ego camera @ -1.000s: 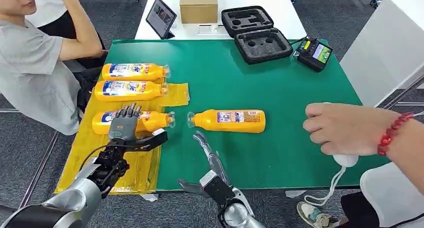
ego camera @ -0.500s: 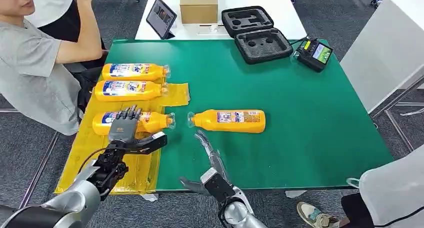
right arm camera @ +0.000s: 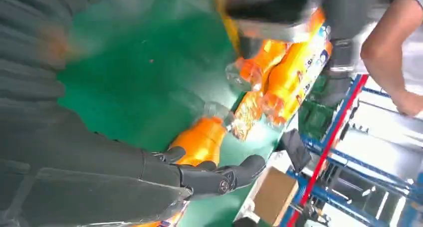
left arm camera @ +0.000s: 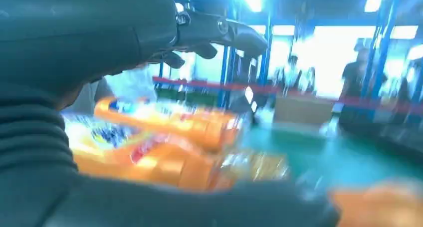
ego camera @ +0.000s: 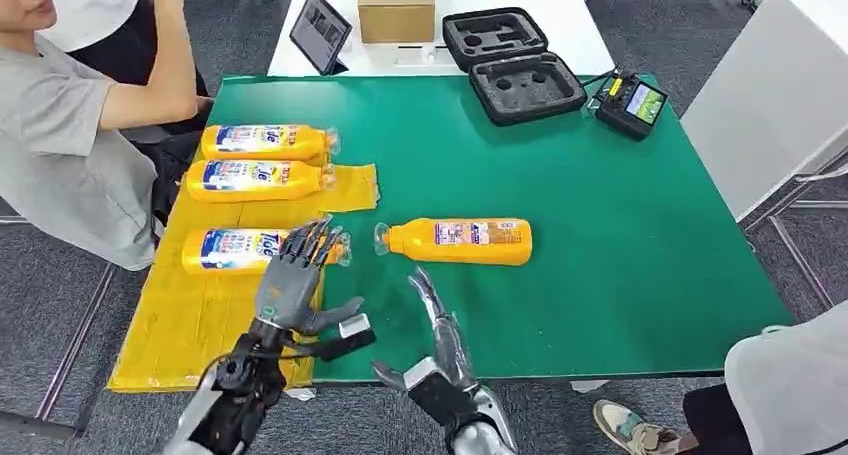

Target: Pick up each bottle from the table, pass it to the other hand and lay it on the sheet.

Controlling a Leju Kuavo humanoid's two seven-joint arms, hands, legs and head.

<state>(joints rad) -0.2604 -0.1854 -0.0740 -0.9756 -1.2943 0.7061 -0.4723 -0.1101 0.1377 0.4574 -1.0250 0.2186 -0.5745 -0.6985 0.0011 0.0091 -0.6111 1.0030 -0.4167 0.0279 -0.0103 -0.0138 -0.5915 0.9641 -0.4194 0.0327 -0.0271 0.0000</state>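
A green table (ego camera: 600, 225) stands on grey floor. Three bottles (ego camera: 262, 142) lie on the yellow sheet (ego camera: 200, 315) along its left edge, a fourth (ego camera: 458, 241) mid-table. Both hands, left (ego camera: 293, 280) and right (ego camera: 440, 325), hover empty, fingers spread (wrist views blurred).

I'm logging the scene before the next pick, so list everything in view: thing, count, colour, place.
Bottles on sheet: three, orange, lying in a row on the yellow sheet.
Bottle on table: one, orange, lying on the green surface right of the sheet.
Sheet: one, yellow, table's left side.
Table: one, green top.
Foam case: one, black, open, far edge.
Controller: one, black, far right corner.
Cardboard box: one, brown, white table behind.
Tablet: one, dark, beside box.
Person: grey shirt, left.
Left hand: open, over the sheet's edge.
Right hand: open, near edge.
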